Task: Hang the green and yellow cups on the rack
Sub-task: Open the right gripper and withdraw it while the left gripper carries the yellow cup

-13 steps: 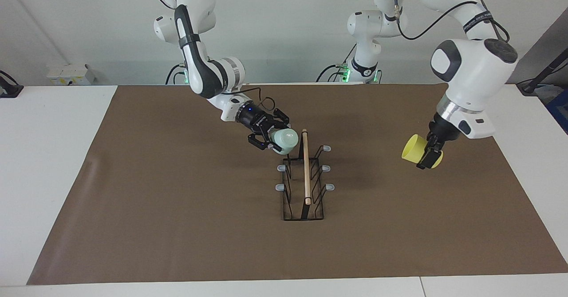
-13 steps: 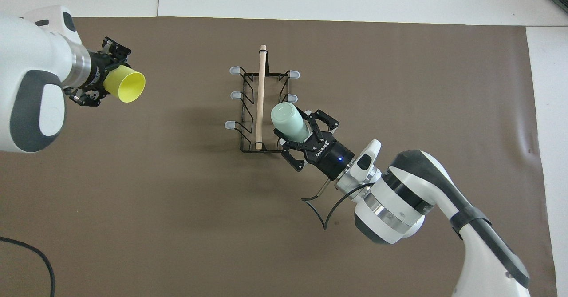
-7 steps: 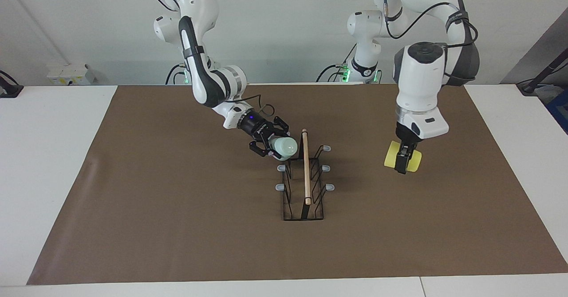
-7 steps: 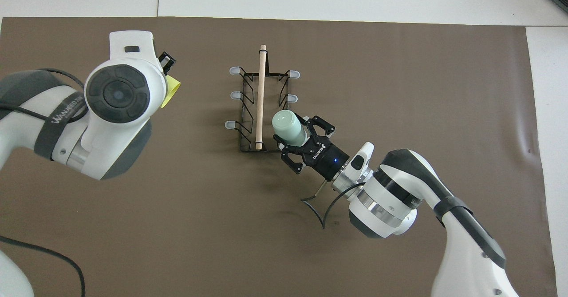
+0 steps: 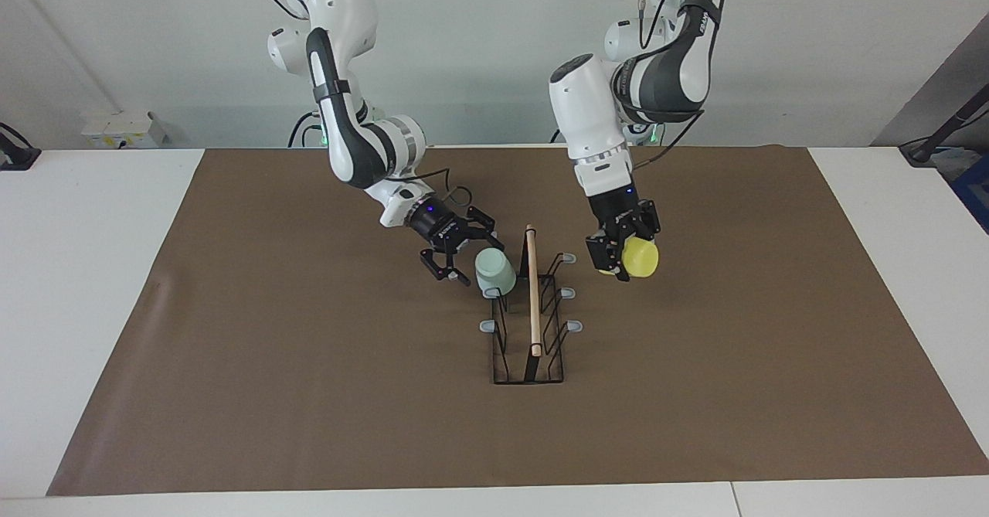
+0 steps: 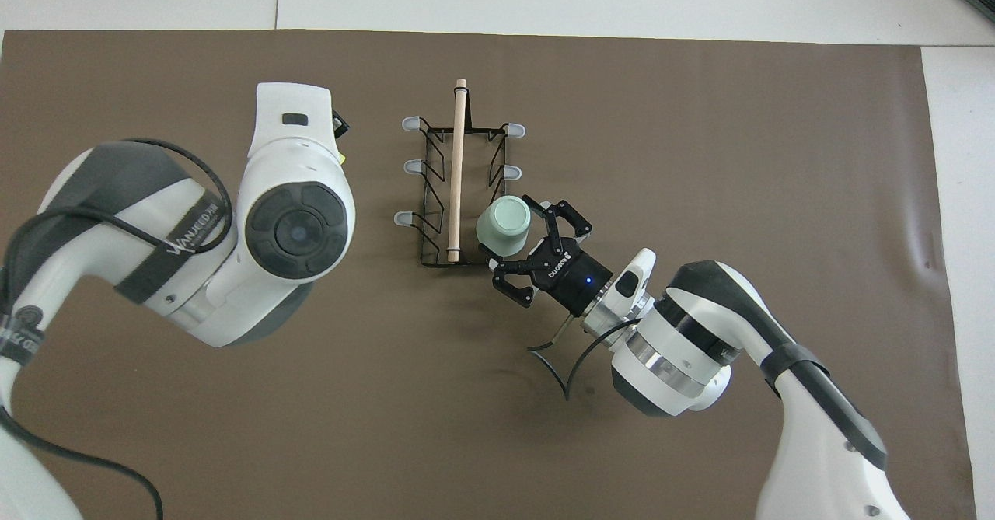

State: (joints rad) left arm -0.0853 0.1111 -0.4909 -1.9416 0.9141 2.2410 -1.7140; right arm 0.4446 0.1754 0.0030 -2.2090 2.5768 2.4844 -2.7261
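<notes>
1. The rack (image 5: 530, 308) stands on the brown mat (image 5: 232, 347), its long axis running toward and away from the robots, a wooden rod (image 5: 531, 289) along its top and grey-tipped prongs sticking out on both flanks.
2. The green cup (image 5: 494, 270) sits mouth-down on the prong nearest the robots, on the rack's flank toward the right arm's end of the table. In the overhead view (image 6: 503, 226) its closed base faces up, just beside the rod.
3. The right gripper (image 5: 457, 256) is just beside the green cup, on the side away from the rack. Its fingers are spread apart and no longer clasp the cup; one fingertip (image 6: 544, 213) is very near the cup wall, and whether it touches cannot be told.
4. The yellow cup (image 5: 640, 258) is up in the air over the mat, beside the rack on the flank toward the left arm's end of the table, tipped so that its base faces the camera in the facing view.
5. The left gripper (image 5: 618, 258) is clamped on the yellow cup, well apart from the rack's prongs. In the overhead view the arm's wrist hides nearly all of it; only a sliver of yellow (image 6: 341, 159) and a black tip of the gripper (image 6: 339, 121) show past the white housing.
</notes>
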